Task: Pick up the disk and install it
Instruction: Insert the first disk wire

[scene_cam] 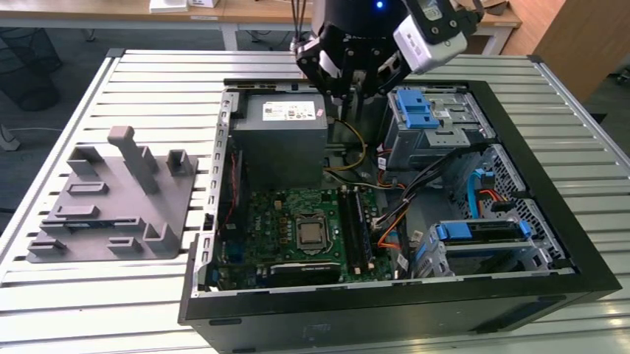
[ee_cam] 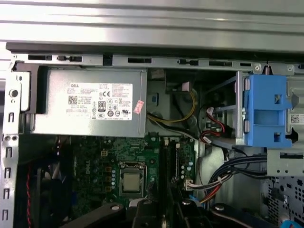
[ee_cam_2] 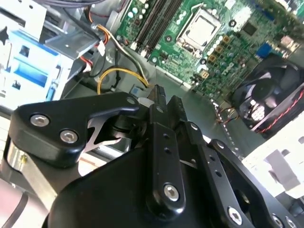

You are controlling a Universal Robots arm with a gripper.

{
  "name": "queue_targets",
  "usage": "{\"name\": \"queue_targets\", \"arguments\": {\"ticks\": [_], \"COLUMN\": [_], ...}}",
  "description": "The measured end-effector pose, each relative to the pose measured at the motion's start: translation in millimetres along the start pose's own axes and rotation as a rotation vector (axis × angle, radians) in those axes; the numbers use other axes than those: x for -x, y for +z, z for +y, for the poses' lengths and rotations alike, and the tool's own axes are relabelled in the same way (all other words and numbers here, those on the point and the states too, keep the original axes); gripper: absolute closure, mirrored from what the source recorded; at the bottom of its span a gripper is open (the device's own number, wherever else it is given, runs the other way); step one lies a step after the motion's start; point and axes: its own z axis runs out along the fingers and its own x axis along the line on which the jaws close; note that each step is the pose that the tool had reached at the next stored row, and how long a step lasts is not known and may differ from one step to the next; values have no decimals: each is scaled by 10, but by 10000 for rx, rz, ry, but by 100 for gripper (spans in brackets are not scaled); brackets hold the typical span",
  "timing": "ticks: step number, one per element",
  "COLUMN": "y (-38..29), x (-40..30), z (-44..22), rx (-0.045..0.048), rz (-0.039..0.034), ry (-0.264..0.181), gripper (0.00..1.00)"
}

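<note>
Your empty, clenched fingers (ee_cam_2: 159,97) are hovering by the power supply (scene_cam: 285,136); the disk (scene_cam: 479,231) is lying well apart, toward the exterior view's right.

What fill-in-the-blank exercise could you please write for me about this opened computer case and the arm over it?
1. The power supply carries a ___ sticker.
2. The latch on the drive cage is ___.
3. The grey fixture stands on the exterior view's ___ of the computer case.
4. The claw hangs near the power supply, holding ___.

Missing words: white; blue; left; nothing.
</note>
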Motion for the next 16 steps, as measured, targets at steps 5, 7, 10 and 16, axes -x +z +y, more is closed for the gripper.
{"name": "queue_targets", "arguments": {"ticks": [5, 7, 10, 16], "y": [5, 4, 7, 19], "x": [-2, 0, 34, 169], "z": [-123, -166, -230, -292], "rx": [1, 1, 0, 0], "rz": [0, 1, 1, 1], "ry": [-11, -14, -13, -12], "gripper": [76, 76, 76, 76]}}
